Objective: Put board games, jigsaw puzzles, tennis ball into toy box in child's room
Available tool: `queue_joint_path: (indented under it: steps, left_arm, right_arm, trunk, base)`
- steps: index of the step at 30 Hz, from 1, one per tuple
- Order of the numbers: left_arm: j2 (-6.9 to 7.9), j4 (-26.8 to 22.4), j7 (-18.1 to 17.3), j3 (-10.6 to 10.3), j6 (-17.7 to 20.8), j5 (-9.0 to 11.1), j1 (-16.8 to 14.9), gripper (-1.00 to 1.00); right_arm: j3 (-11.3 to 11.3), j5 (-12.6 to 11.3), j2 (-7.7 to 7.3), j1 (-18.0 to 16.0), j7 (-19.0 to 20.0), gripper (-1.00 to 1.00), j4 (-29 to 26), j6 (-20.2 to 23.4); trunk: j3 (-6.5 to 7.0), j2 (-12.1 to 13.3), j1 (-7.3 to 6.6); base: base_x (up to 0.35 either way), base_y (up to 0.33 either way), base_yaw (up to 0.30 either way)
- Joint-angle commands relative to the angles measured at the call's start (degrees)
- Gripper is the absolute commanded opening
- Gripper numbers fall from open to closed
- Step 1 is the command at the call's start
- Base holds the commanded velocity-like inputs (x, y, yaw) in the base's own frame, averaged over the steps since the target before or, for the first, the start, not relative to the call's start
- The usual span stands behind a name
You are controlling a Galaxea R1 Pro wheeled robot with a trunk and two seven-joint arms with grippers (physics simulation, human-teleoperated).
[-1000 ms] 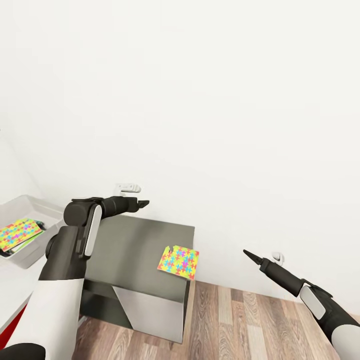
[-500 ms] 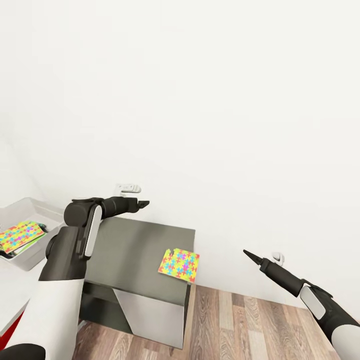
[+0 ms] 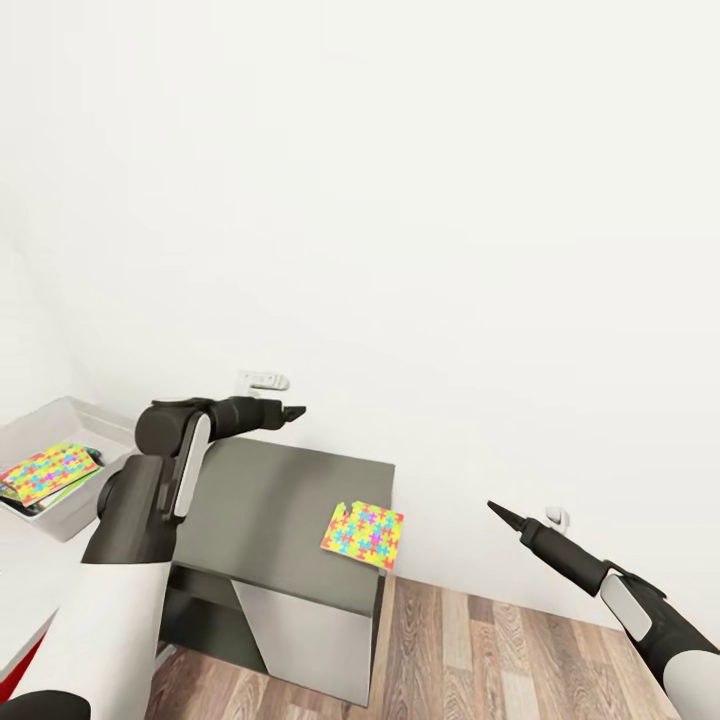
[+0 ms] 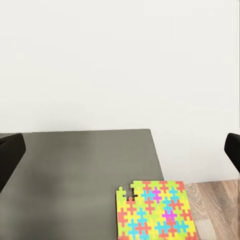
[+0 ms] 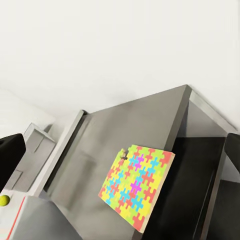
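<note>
One jigsaw puzzle (image 3: 364, 533) lies flat at the cabinet top's (image 3: 270, 500) right edge, a corner poking out over the wood floor (image 3: 500, 650), while another rests in the toy box (image 3: 40, 445) away at nine o'clock. The left gripper (image 3: 290, 411) hangs over the cabinet's back edge and the right gripper (image 3: 497, 511) out at three o'clock, both wide open and empty. Danger here, I'd say: a clumsy nudge on that thin panel could tip it to the floor!

jigsaw puzzles: 2 (image 3: 363, 532) (image 3: 48, 472) | toy box: 1 (image 3: 75, 515) | tennis ball: 1 (image 5: 4, 200) | cabinet: 1 (image 3: 270, 500)
</note>
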Motion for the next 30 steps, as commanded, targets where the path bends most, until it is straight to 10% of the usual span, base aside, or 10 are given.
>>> queue_joint_path:
  steps: [1,10,24,30]
  left_arm:
    - [0.06,0.0,-1.8,0.0,0.2,-0.3,0.0,1.0]
    - [2.51,0.5,-25.4,1.5,0.2,1.0,0.0,1.0]
    - [4.51,0.9,-46.6,2.2,0.2,4.2,0.1,1.0]
    - [4.69,1.0,-49.0,2.3,0.2,4.4,0.2,1.0]
  right_arm:
    - [0.0,-0.4,-0.01,0.0,0.2,1.0,0.1,0.6]
    - [0.0,-0.5,-0.01,0.0,0.1,1.0,0.2,0.6]
    - [0.0,-0.5,-0.01,0.0,0.2,1.0,0.2,0.6]
    - [0.0,-0.4,-0.01,0.0,0.2,1.0,0.2,0.6]
  trunk:
    - [-0.12,-0.1,0.04]
    - [-0.09,-0.1,0.04]
    - [-0.09,-0.1,0.04]
    - [-0.09,-0.1,0.04]
  base:
    - [0.0,0.0,0.014]
    - [0.0,0.0,0.004]
    - [0.0,0.0,0.0]
    - [0.0,0.0,0.0]
